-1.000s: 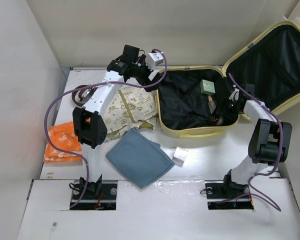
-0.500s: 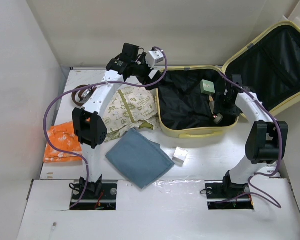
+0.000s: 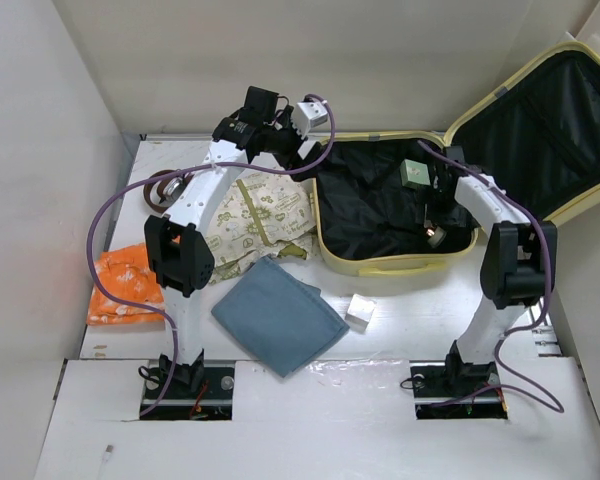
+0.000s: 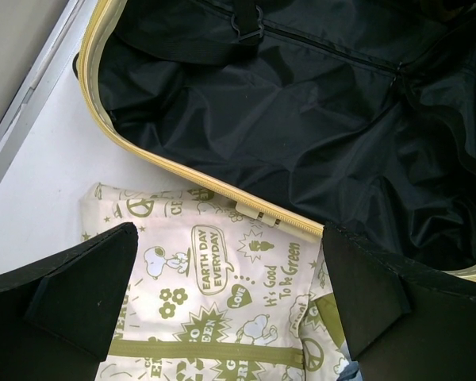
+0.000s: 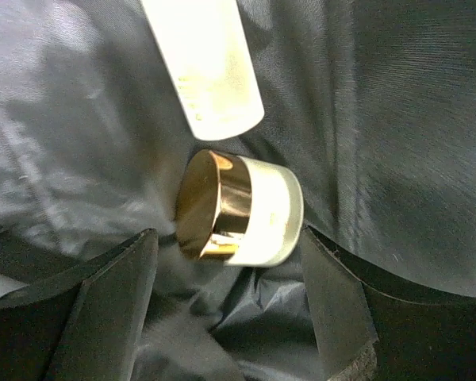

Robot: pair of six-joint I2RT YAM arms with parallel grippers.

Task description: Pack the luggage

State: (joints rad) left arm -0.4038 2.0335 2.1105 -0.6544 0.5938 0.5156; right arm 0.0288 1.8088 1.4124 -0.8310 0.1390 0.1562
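Two grippers work at the luggage [image 3: 390,266], which lies open at the far right of the table [image 3: 420,305], with its pale yellow shell down and its black-lined lid raised toward the rear right corner. The left gripper [image 3: 306,152] hovers over the left rim of the luggage [image 4: 222,194]; its fingers [image 4: 95,294] stand wide apart and hold nothing. Directly beneath them lies a cream cloth with green cartoon print [image 4: 214,317], touching the outside of the yellow rim. The right gripper [image 3: 434,214] reaches down into the right part of the luggage compartment. Its fingers [image 5: 111,302] stand apart on either side of a white jar with a gold lid [image 5: 246,210], which lies on its side on the black lining [image 5: 404,119]. Contact between the fingers and the jar cannot be determined. A pale tube [image 5: 206,63] lies just beyond the jar, near it. A small green box [image 3: 414,174] rests on the lining farther back. On the table, a folded blue-grey cloth [image 3: 278,315] overlaps the near edge of the printed cloth, a small white box [image 3: 360,312] sits just in front of the luggage, and an orange packet [image 3: 125,285] lies at the left edge.
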